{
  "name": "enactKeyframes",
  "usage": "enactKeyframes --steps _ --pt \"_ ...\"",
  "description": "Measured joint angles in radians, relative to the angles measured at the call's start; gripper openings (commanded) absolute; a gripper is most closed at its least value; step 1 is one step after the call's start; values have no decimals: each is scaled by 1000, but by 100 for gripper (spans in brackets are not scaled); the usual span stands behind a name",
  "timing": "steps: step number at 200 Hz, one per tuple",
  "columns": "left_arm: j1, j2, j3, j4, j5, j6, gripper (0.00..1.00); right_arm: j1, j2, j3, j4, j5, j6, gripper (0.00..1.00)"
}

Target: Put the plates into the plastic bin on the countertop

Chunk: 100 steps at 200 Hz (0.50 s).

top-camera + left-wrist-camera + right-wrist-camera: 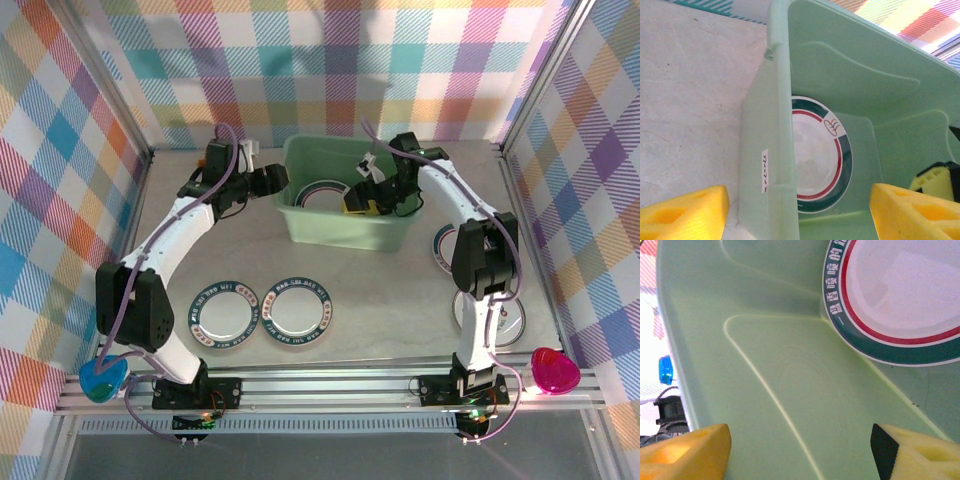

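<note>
The pale green plastic bin [345,225] stands at the back middle of the countertop [380,300]. One plate [322,192] with a teal and red band lies flat on its floor, also seen as the plate [820,155] and plate [900,300]. Two plates [223,312] [297,307] lie side by side near the front. Two more plates [443,245] [497,322] sit on the right, partly hidden by the right arm. My left gripper [272,182] [799,210] is open and straddles the bin's left wall [767,165]. My right gripper [368,200] [800,450] hangs open inside the bin, with nothing between its fingers.
Aluminium rails and plaid walls close in the countertop on three sides. A blue dome [103,380] and a pink dome [555,371] sit on the front rail. The right gripper's yellow finger [935,181] shows inside the bin in the left wrist view.
</note>
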Motion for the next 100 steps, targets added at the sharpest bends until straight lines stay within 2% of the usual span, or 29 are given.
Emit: enactKeyframes --steps 34,53,100 --pt "0 28 19 -10 28 11 74 0 -70 -87 3 -15 -21 73" --pt "-5 55 44 -26 47 26 73 0 -93 -119 -2 -18 -29 77" --pt "-40 121 104 -53 53 79 69 1 -95 -61 0 -1 -1 84"
